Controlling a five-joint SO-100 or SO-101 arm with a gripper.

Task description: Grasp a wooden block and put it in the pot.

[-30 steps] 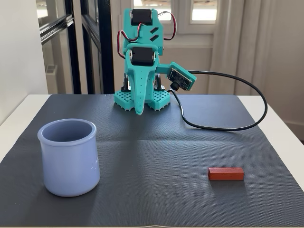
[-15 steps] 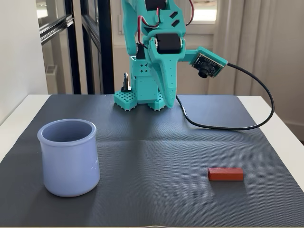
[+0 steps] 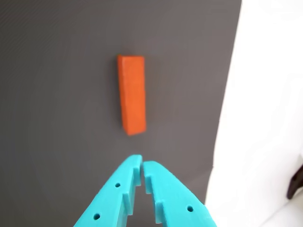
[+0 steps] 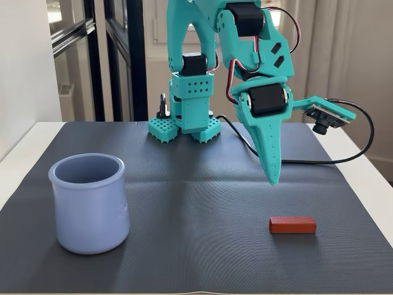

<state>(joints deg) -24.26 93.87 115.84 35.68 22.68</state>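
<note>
wooden block (image 4: pixel 292 225): bare mat all round | pot (image 4: pixel 89 203): well apart, far left

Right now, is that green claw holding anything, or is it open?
Gripper: closed and empty, hanging above the mat; the wooden block lies untouched ahead of its tips.

Fingers (image 3: pixel 142 163) nearly closed; wooden block (image 3: pixel 131 94) just beyond, seemingly untouched

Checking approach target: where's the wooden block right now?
In the fixed view the wooden block lies flat on the dark mat, front right, just below the gripper and far right of the pot.
</note>
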